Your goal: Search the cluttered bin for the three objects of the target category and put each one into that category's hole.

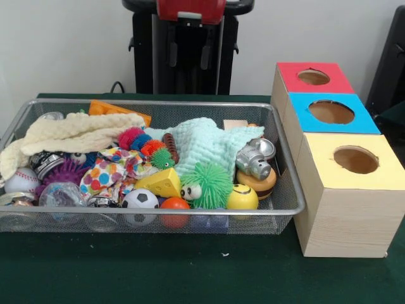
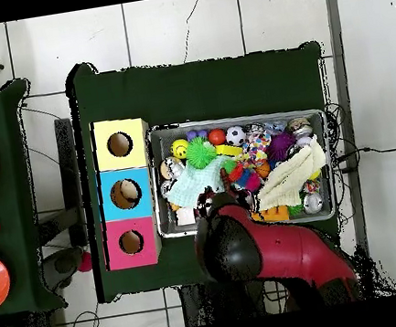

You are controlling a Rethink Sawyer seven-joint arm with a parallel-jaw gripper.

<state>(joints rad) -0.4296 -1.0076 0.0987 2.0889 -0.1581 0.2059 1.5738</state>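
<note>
The silver wire-mesh bin (image 1: 288, 166) is full of toys and cloths; in the overhead view its rim (image 2: 236, 118) lies right of the boxes. A see-through dented bottle (image 1: 61, 194) lies at the bin's front left, beside a dotted cloth. Another clear piece (image 1: 15, 201) shows at the left corner, and I cannot tell if it is a bottle. The blue-faced box's round hole (image 1: 331, 112) (image 2: 125, 193) is the middle one. My red and black arm (image 2: 252, 246) reaches over the bin's robot-side edge, and its end covers the gripper.
The red-faced box (image 1: 314, 77) and the yellow-faced box (image 1: 355, 160) flank the blue one. In the bin lie a silvery can (image 1: 253, 161), a black can (image 1: 44, 163), a cream cloth (image 1: 69, 132), a mint cloth (image 1: 202, 144), a green spiky ball (image 1: 207, 183) and a soccer ball (image 1: 140, 200).
</note>
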